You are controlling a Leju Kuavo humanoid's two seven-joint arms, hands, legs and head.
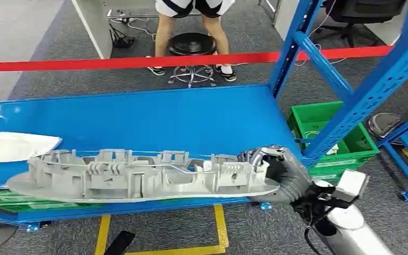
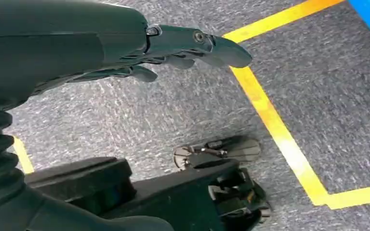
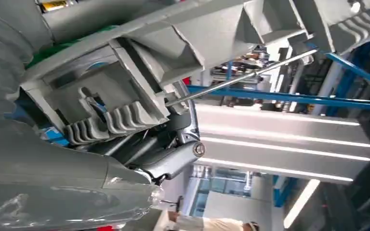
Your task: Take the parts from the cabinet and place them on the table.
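Head view: right hand [image 1: 273, 167] grasps right end of long grey part [image 1: 138, 178], held lengthwise along front edge of blue shelf [image 1: 164, 117], just left of upright post [image 1: 350, 117]. Left hand [image 2: 173, 48] w/ fingers extended, holding nothing, over carpet.

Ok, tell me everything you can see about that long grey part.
The grey part is a long, flat-based piece, plastic-looking, with a rounded left end and rows of upright ribbed brackets along its top. It lies lengthwise across the blue shelf's front edge. The right hand grips its right end.
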